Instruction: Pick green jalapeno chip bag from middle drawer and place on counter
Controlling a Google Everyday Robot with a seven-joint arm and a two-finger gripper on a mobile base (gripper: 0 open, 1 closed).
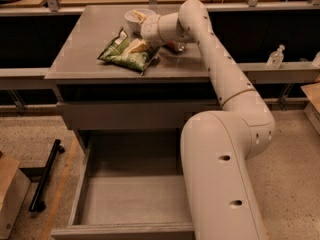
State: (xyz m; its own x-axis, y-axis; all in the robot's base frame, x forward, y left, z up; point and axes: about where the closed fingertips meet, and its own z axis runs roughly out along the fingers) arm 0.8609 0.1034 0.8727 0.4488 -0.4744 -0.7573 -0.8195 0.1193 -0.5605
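The green jalapeno chip bag (pixel 121 57) lies flat on the grey counter (pixel 75 59), near its middle. My gripper (pixel 136 46) reaches in from the right and sits down on the bag's upper right part, touching it. The middle drawer (pixel 130 201) is pulled out below the counter, and its grey floor is bare. My arm (pixel 220 169) covers the drawer's right side.
A white bowl (pixel 133 17) stands on the counter just behind the bag. A red soda can (pixel 175 47) shows partly behind my wrist. A black bar (pixel 45 176) and a cardboard box (pixel 9 196) lie on the floor at left. A clear bottle (pixel 276 57) stands on the right ledge.
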